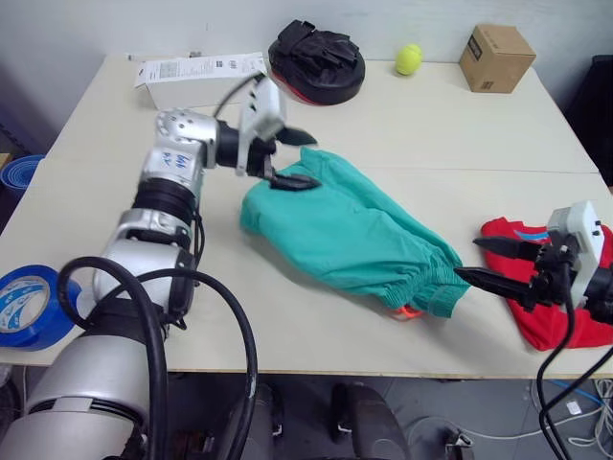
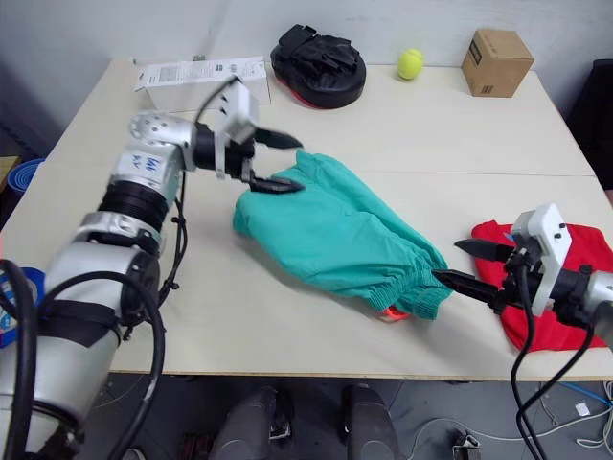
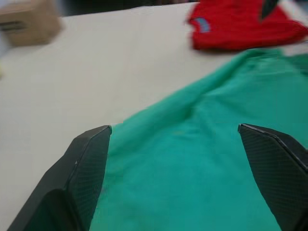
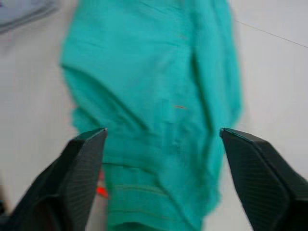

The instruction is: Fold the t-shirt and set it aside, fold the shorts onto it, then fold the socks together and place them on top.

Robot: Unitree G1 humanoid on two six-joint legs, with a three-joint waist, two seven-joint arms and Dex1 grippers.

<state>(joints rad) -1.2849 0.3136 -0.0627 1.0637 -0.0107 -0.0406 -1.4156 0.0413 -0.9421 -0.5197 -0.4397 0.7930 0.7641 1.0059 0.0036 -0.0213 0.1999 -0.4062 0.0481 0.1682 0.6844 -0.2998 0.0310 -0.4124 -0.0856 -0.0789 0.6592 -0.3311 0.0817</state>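
I have the shorts [image 1: 350,235] lying mid-counter, a teal heap running diagonally, gathered waistband toward the near edge and the opposite end toward the far left corner. A scrap of orange peeks out beneath the waistband; I cannot tell what it is. The t-shirt [image 1: 541,287] sits by the near right corner, bunched, its right side cut off by the frame, so I cannot judge how neatly it is folded. I cannot make out the socks anywhere.

My left end effector [image 1: 287,158] is spread wide at the far end of the shorts, its lower finger well above the cloth, gripping nothing. My right end effector [image 1: 493,261] is also spread wide and empty, pointing at the waistband from between shorts and t-shirt.

My worry is the fold itself. The fabric is rumpled and doubled, so a pinch could catch one layer only, and the shorts would twist rather than fold. If the right end effector closes low, it may snag the t-shirt edge beside it and drag the shirt out of shape.

Along the far edge sit a black mitt [image 1: 316,59], a green ball [image 1: 409,58], a cardboard box [image 1: 495,57] and a white carton [image 1: 196,72].
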